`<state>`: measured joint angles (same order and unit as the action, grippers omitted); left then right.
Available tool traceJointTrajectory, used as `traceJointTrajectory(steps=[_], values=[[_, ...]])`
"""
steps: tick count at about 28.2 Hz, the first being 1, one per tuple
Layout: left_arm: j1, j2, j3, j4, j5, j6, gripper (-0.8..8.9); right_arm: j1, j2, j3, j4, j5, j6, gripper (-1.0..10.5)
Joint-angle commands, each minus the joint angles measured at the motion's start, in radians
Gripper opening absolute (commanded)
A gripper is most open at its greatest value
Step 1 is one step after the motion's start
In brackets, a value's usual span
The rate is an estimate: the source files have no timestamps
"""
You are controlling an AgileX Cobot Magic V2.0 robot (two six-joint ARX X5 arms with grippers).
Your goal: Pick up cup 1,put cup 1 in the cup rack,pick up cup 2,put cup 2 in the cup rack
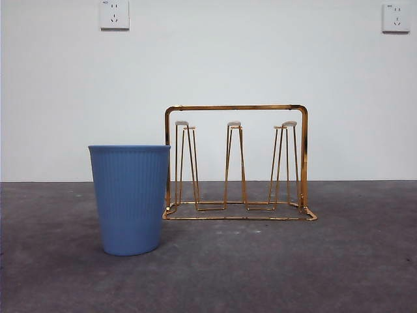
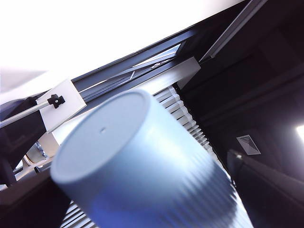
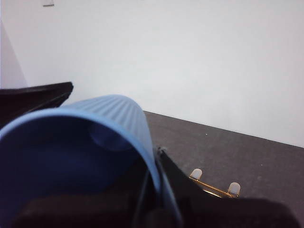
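The gold-coloured thin wire cup rack (image 1: 234,107) with white-tipped upright prongs stands bare: in the front view no cup hangs on any prong, so by my reading neither placing is done yet.

The right claw (image 3: 109,123) is closed around a pale blue ribbed plastic cup (image 3: 114,114), one black jaw on each side of its wall. This tilted cup has its open mouth turned back toward the wrist. Two of the rack's white prong tips show just beyond and below the claw, so it looks close to the hanging step.

In the left wrist view the same blue ribbed cup (image 2: 142,166) fills the foreground with its flat base pointing away, toward a ceiling. The left claw itself is wide open, one jaw on each side of this raised cup.

A second blue ribbed cup (image 1: 130,199) stands upright on the dark grey desk (image 1: 293,261), just beside the rack's end and clear of the prongs. Neither arm shows in the front view. Two white wall sockets (image 1: 114,14) sit on the wall behind.
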<state>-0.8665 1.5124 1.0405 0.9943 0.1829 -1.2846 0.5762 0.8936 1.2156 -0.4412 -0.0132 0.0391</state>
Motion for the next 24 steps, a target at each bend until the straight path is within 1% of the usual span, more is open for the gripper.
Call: traceJointTrajectory(steps=[1, 3, 5, 11, 16, 17, 19, 20, 23, 24], values=[[-0.001, 0.003, 0.003, 0.032, 0.008, 0.002, 4.68, 0.0, 0.005, -0.007, -0.024, 0.007, -0.014, -0.2], [-0.001, 0.003, 0.003, 0.032, 0.007, 0.002, 3.83, 0.0, 0.005, -0.007, -0.025, 0.021, -0.014, -0.2], [-0.001, 0.003, 0.003, 0.032, 0.008, 0.002, 3.27, 0.0, 0.005, -0.007, -0.025, 0.032, -0.014, -0.1], [-0.001, 0.003, 0.003, 0.031, 0.008, 0.003, 1.26, 0.0, 0.005, -0.007, -0.039, 0.032, -0.017, -0.1], [-0.001, 0.003, 0.003, 0.012, 0.011, 0.014, 1.14, 0.0, 0.005, -0.007, -0.04, 0.032, -0.017, 0.0], [-0.001, 0.002, 0.003, 0.009, 0.016, 0.015, 0.94, 0.0, 0.005, -0.007, -0.04, 0.032, -0.017, 0.0], [-0.001, 0.003, 0.003, 0.004, 0.023, 0.026, 0.08, 0.0, 0.005, -0.007, -0.045, 0.032, -0.017, 0.1], [-0.001, 0.002, 0.003, 0.0, 0.026, 0.035, -0.12, 0.0, 0.005, -0.007, -0.049, 0.032, -0.016, 0.1], [-0.001, 0.002, 0.003, -0.007, 0.027, 0.039, -0.08, 0.0, 0.005, -0.007, -0.067, 0.032, -0.016, 0.2], [0.0, 0.002, 0.003, -0.008, 0.027, 0.044, -0.08, 0.0, 0.005, -0.006, -0.073, 0.032, -0.016, 0.5]])
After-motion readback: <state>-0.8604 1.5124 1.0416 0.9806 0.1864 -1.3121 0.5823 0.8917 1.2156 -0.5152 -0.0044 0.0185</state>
